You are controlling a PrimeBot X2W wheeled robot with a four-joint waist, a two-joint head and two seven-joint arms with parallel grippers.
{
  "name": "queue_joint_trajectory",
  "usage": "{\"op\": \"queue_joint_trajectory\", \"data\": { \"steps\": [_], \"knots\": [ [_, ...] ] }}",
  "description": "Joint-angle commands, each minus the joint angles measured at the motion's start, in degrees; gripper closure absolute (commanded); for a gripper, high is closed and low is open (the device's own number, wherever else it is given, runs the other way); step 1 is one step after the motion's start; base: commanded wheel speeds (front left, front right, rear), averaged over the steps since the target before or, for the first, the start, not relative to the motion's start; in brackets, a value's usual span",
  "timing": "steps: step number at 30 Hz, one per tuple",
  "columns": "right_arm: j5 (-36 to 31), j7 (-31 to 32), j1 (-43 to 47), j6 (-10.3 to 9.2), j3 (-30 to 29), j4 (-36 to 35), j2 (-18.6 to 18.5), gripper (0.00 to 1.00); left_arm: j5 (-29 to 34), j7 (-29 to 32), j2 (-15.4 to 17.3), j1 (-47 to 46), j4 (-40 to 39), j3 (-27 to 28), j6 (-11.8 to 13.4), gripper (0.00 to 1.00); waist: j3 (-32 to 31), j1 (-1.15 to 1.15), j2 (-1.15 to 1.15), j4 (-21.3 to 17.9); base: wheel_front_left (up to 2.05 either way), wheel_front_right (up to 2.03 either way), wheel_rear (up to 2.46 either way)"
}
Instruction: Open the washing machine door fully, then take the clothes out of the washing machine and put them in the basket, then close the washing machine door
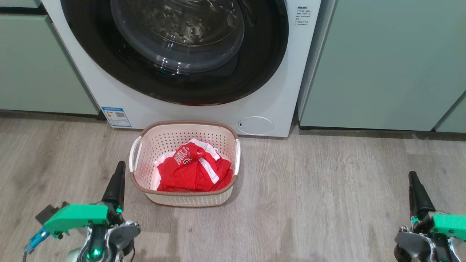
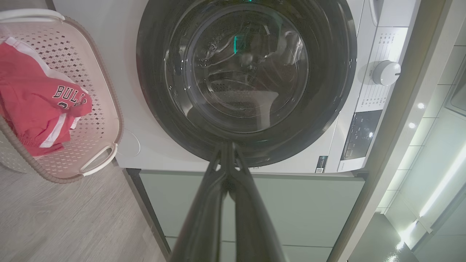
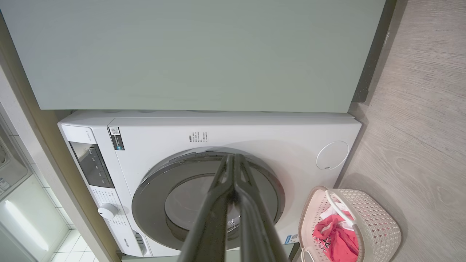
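Bright red mesh jerseys with white trim and "BULLS" lettering (image 1: pixel 193 171), heaped inside the small cream perforated plastic basket with a brown rim (image 1: pixel 189 199). Basket standing on the grey wood-look floor (image 1: pixel 327 203), just to the right of the long dark left fingers (image 1: pixel 115 185) and well apart from the right fingers (image 1: pixel 418 194). Beyond both sets of fingertips, the large round door with a glossy black rim (image 1: pixel 262 65), shut flush on the big white front-loading washing machine (image 1: pixel 204 116). Left fingers pressed together, pinching nothing; right fingers likewise.
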Motion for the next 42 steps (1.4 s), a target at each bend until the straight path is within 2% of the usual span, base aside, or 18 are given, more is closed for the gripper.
{"op": "queue_joint_trajectory", "data": {
  "steps": [1, 42],
  "knots": [
    [0.4, 0.3, -2.6, -0.03, 1.2, -2.4, -0.1, 1.00, -0.3, 0.3, 0.3, -1.7, -2.1, 1.8, 0.0, 1.00, 0.0, 0.00, 0.00, 0.0, 0.00, 0.00, 0.00],
    [0.4, 0.3, -2.6, -0.03, 1.2, -2.4, -0.1, 1.00, -0.3, 0.3, 0.3, -1.7, -2.1, 1.8, 0.0, 1.00, 0.0, 0.00, 0.00, 0.0, 0.00, 0.00, 0.00]
  ]
}}
